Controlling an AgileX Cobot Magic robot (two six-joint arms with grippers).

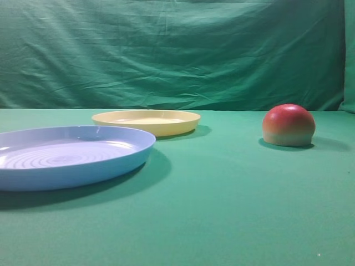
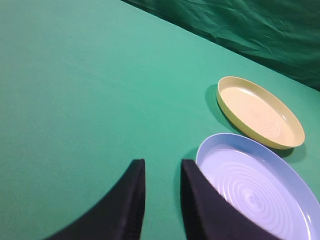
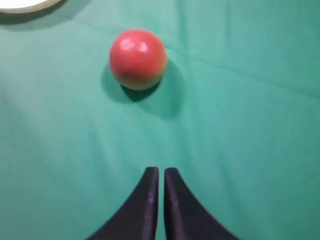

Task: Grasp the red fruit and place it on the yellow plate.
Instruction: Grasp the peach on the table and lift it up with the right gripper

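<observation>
On our left side, the left gripper hangs above the green cloth with a narrow gap between its two dark fingers, and nothing sits in that gap. Just beside its right-hand finger lies the light-blue plate with concentric rings, its rim nearly under that finger. Ahead of the fingers and further right, beyond the blue one, we see the yellow plate, bare inside.

On our right side, the right gripper has its fingers pressed almost together, only a thin slit between them, gripping nothing. The red fruit rests on the cloth ahead of these fingertips and slightly left of them, well apart from them. In the exterior view it stands flat base down, right of both plates.
</observation>
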